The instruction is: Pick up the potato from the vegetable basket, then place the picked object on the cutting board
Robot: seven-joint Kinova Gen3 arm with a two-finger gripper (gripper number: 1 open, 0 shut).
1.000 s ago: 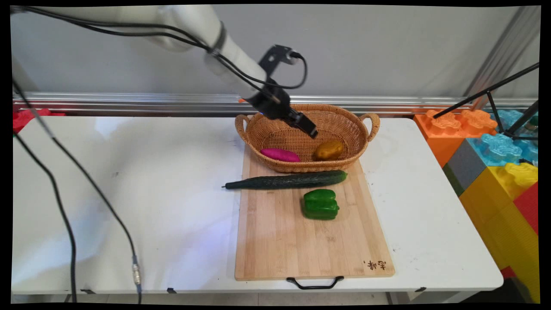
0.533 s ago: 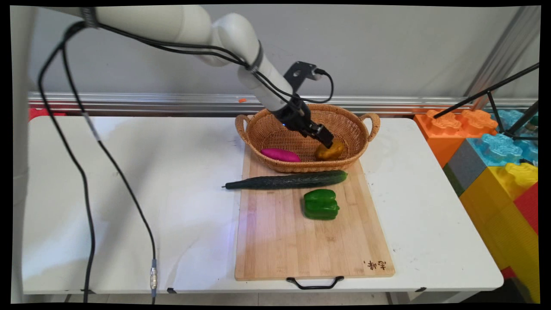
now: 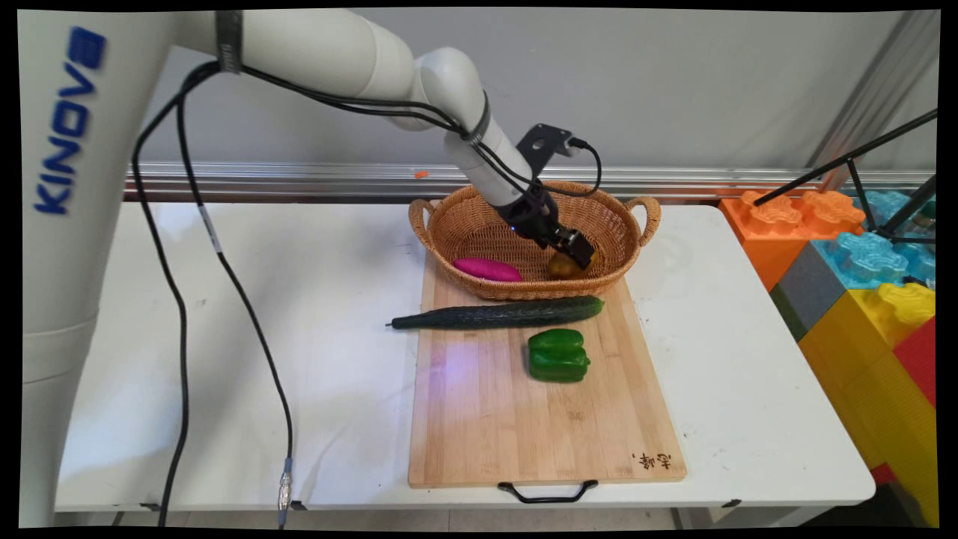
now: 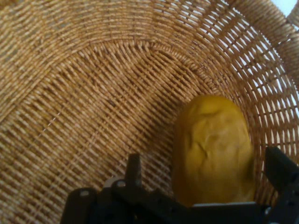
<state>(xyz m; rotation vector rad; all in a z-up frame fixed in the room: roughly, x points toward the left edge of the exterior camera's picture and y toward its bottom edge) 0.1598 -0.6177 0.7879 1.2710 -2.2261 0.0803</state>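
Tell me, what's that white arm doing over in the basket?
The white robot arm has reached down into the wicker basket, and its gripper sits right at a yellowish-brown potato. The hand view shows the jaws spread open with the potato between them, not yet squeezed. A pink sweet potato lies in the basket's other end. In front of the basket, a cucumber and a green pepper rest on a wooden cutting board.

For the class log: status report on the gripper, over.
Gripper open, down inside the basket. Potato between its fingers, not clamped. Purple sweet potato lies apart, nothing blocking.
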